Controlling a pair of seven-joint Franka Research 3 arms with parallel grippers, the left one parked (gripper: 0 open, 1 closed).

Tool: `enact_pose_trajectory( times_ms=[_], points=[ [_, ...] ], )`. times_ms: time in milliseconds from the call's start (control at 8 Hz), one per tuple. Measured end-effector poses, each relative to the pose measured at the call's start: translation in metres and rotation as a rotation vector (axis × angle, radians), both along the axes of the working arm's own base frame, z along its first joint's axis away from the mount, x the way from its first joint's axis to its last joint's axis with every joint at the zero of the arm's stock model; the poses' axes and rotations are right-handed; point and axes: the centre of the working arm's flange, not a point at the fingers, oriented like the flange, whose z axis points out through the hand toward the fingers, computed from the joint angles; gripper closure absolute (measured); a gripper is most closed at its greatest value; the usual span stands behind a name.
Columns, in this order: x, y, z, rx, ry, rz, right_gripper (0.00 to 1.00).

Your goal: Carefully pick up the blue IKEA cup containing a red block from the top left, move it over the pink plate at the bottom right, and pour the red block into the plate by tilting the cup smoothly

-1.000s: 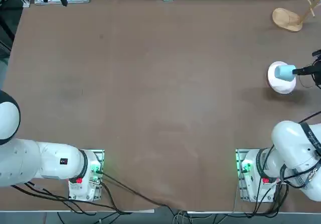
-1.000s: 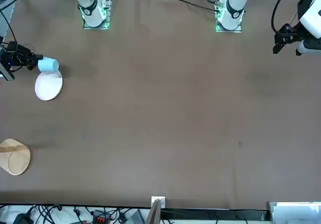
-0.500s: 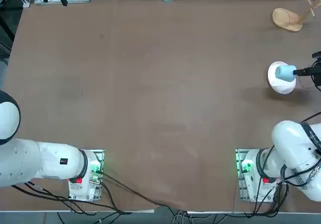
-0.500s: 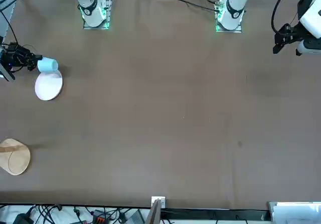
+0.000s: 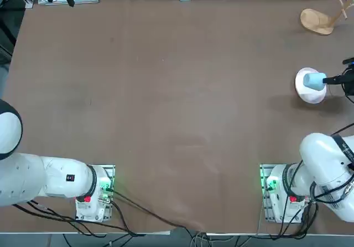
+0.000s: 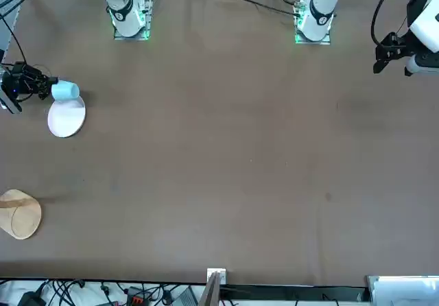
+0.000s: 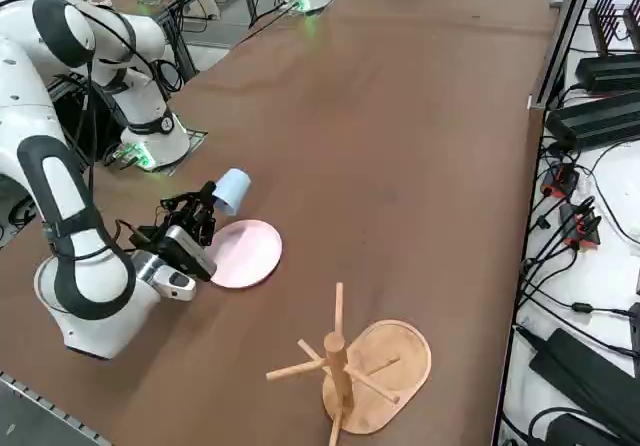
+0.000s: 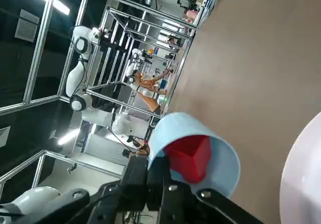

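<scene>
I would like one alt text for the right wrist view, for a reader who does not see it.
The right tool grips the wall of a tipped light-blue cup, with the red block still inside. Part of the pale plate shows on the brown table; people and metal frames fill the room beyond.

Looks down on the whole table [image 5: 177, 119] from overhead; looks back across it from the front; slants down diagonally from the robot's right; peers from the wrist, closest, at the blue cup [image 8: 228, 169]. Shares the plate [image 5: 308, 97] between top and front views.
</scene>
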Motion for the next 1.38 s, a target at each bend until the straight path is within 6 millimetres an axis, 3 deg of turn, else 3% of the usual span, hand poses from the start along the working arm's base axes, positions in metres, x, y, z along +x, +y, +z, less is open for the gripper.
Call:
enact_pose_trajectory(
  times_ms=[1375],
  points=[
    [0.003,0.012,-0.026,0.204,-0.066,-0.029,0.98]
  ],
)
